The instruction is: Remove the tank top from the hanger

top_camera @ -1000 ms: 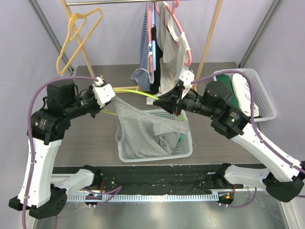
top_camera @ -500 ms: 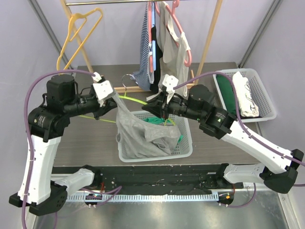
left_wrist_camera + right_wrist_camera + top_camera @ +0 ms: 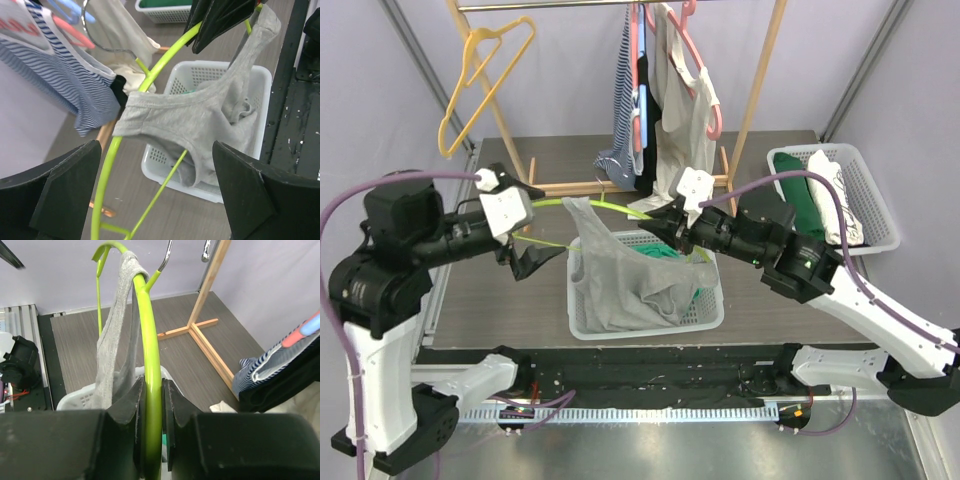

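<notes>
Counter [image 3: 770, 290]: carries the white basket [image 3: 645, 328].
Tank top [image 3: 610, 275]: grey, one strap hooked over the lime-green hanger [image 3: 605, 203], body sagging into the basket.
Hanger: above the basket, between the two arms.
Right fingers [image 3: 125, 402]: pinched tight on the hanger's arm, with the strap just beyond them.
Left fingers [image 3: 250, 200]: spread wide, apart from the tank top.

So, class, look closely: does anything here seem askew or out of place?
Yes. The grey tank top is askew: it is caught over the green hanger gripped by the right hand, while its body sags into the white basket.
</notes>
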`<state>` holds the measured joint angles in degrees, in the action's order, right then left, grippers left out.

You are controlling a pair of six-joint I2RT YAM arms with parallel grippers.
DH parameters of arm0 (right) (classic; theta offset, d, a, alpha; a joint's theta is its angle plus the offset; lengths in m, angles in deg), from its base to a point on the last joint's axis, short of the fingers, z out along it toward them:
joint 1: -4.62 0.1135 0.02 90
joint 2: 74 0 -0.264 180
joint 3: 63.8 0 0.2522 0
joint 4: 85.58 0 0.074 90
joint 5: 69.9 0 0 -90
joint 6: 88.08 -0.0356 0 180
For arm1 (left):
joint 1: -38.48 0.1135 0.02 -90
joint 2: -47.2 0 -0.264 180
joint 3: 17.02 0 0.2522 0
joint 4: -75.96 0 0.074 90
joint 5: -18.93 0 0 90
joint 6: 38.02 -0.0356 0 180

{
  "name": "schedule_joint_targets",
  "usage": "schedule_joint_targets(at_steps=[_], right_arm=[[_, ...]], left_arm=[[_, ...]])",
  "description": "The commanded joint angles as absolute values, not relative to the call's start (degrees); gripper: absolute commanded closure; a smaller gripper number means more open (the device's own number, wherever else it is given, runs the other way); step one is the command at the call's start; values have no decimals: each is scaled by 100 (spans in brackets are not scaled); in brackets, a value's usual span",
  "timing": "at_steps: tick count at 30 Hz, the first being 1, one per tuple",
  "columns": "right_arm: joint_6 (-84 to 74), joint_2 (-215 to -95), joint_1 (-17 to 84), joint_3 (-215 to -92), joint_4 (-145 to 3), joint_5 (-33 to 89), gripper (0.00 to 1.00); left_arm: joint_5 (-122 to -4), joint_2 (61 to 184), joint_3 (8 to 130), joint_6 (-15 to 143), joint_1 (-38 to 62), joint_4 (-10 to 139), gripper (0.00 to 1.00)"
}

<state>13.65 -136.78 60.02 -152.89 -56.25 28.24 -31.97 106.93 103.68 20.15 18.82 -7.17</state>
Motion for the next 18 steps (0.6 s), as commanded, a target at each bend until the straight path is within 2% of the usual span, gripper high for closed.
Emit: schedule_joint_targets(at_steps=[1,12,18], right_arm=[[1677,-13376,5973,-15535,-5697,2730,99],[1721,-13034,5973,-15359,-5644,3389,99],[1958,-12788,5973,-15333,-5556,3363,99]], left_arm=[[-3116,10565,10678,1867,1950,-953,0],[-3512,10934,10529,1744,2038,-302,0],[-3469,11224,10634,1411,2029,-994,2]])
